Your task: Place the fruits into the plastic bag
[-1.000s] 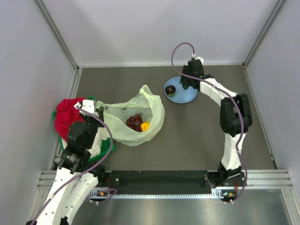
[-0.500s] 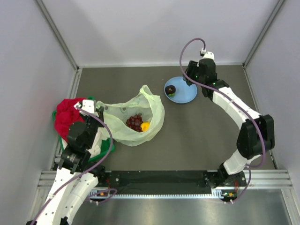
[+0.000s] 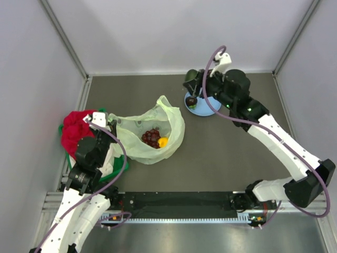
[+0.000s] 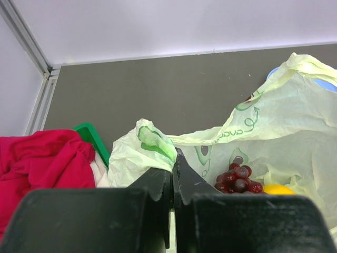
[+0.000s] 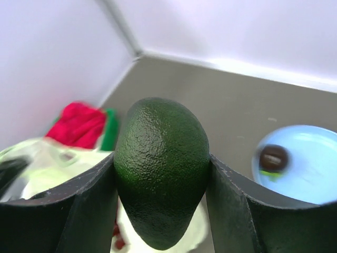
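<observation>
While left tool (image 4: 172, 158) pinches bag (image 4: 274, 121), outstretched right arm (image 3: 274, 132) holds avocado (image 5: 160, 171).

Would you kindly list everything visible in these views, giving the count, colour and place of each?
plastic bag: one, pale yellow-green, lying open left of the table's centre
grape bunch: one, dark red, inside the bag
citrus: one, orange-yellow, inside the bag beside the grapes
avocado: one, dark green, held off the table
small dark fruit: one, dark brown, on the plate
plate: one, blue, far side of the table
red cloth: one, red, left edge
white cloth: count unclear, white, beside the red cloth
green tray: one, green, under the cloths
table: one, dark grey
left gripper: shut on the bag's rim
right gripper: clamped on the avocado
</observation>
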You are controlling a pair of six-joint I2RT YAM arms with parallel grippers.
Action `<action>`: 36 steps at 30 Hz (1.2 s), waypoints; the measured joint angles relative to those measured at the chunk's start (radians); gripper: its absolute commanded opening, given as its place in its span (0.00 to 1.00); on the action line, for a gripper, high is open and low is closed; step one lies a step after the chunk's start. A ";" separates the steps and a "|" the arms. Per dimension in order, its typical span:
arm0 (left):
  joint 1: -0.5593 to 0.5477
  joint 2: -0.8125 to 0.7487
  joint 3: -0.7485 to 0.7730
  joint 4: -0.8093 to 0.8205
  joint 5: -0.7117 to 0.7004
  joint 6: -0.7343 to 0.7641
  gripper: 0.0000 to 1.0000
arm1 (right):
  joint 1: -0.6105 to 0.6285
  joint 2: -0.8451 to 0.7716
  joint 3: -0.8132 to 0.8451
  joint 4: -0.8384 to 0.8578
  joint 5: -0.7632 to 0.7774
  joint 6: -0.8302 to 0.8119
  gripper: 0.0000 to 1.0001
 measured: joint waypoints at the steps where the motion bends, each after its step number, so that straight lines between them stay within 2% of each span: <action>1: 0.000 0.000 0.000 0.000 0.000 0.000 0.00 | 0.031 0.004 0.018 -0.003 -0.011 -0.007 0.30; 7: 0.000 0.000 0.000 0.000 -0.001 0.000 0.00 | 0.219 0.104 0.121 -0.044 -0.067 -0.072 0.30; 17: 0.000 0.000 0.000 0.000 0.000 0.000 0.00 | 0.388 0.299 0.167 -0.089 -0.097 -0.099 0.30; 26: 0.000 0.000 0.000 0.000 -0.001 0.000 0.00 | 0.421 0.426 0.227 -0.142 -0.095 -0.103 0.30; 36: 0.000 0.000 0.000 0.000 -0.001 0.000 0.00 | 0.421 0.577 0.296 -0.243 0.026 -0.124 0.30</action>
